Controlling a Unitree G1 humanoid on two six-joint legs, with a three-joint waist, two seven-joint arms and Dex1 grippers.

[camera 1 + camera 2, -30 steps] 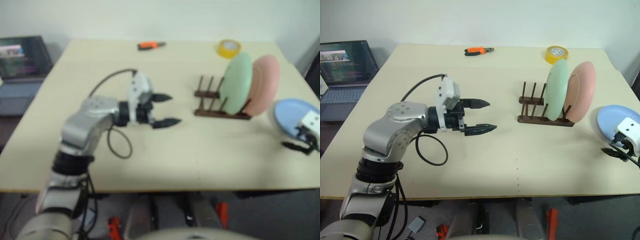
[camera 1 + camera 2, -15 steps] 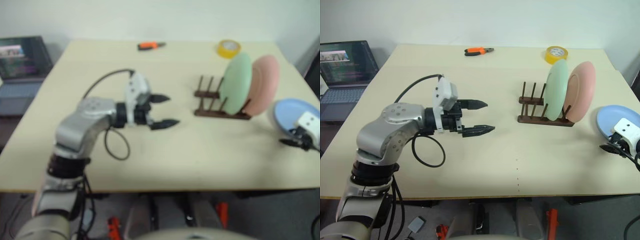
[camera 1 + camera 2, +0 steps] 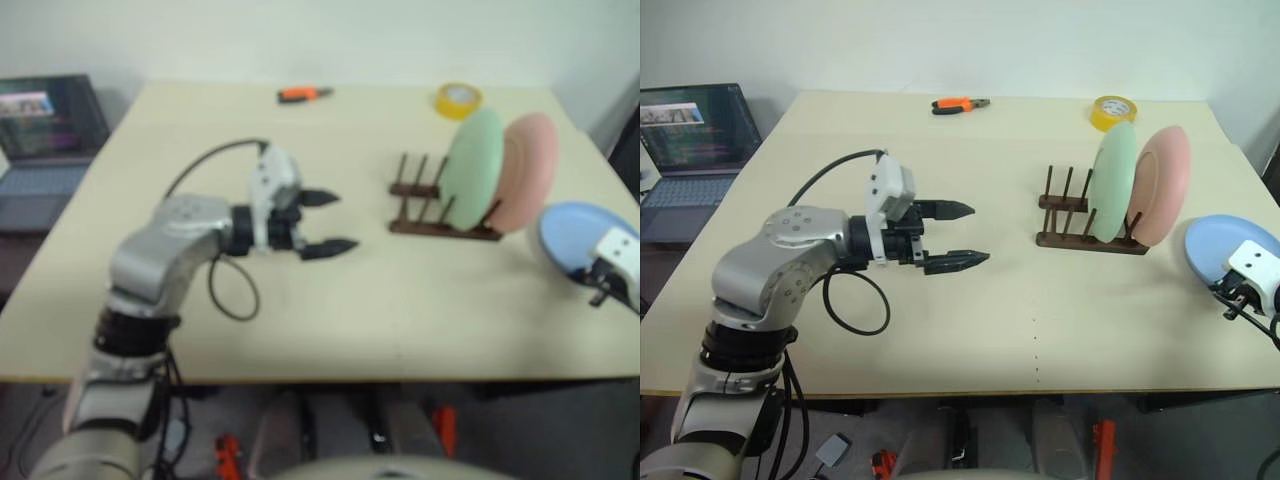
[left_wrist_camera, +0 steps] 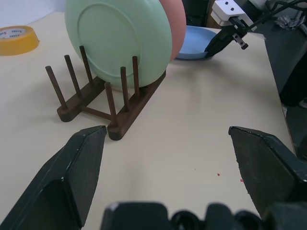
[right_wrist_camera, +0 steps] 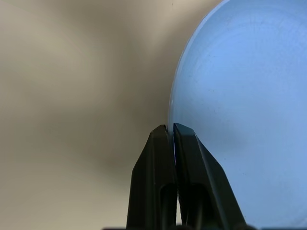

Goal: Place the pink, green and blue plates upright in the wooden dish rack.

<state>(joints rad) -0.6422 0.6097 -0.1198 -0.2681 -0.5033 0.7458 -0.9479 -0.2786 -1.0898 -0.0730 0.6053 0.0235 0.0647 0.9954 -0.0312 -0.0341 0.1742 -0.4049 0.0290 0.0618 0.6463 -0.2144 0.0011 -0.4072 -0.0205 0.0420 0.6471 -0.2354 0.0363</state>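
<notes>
Since a second ago: right gripper (image 3: 1232,303) has gone from spread jaws to jaws pinched on the near rim of the blue plate (image 3: 1218,247), and the plate's edge now sits a little further in from the table's right side; left arm has drawn slightly back toward the left and otherwise hangs as before.
Right gripper: at the right edge of the table (image 3: 970,330), jaws closed thin on the blue plate's rim; the right wrist view shows the two black fingers (image 5: 153,191) nearly touching, with the plate's edge between their tips.
Blue plate: near the table's right edge, just right of the wooden dish rack (image 3: 1080,222), not in it; I cannot tell whether it lies flat or is tipped up.
Left gripper (image 3: 960,235): above the middle-left of the table, pointing toward the rack, jaws wide open and holding nothing.
Green plate (image 3: 1113,180): upright in the rack, between pegs at its right end.
Pink plate (image 3: 1162,184): upright just behind the green one at the rack's right end, leaning slightly right.
Rack: free pegs stand at its left end.
Yellow tape roll (image 3: 1112,108): far side of the table, behind the rack.
Orange-handled pliers (image 3: 960,104): far edge, centre.
Laptop (image 3: 695,140): open, off the table's left side.
</notes>
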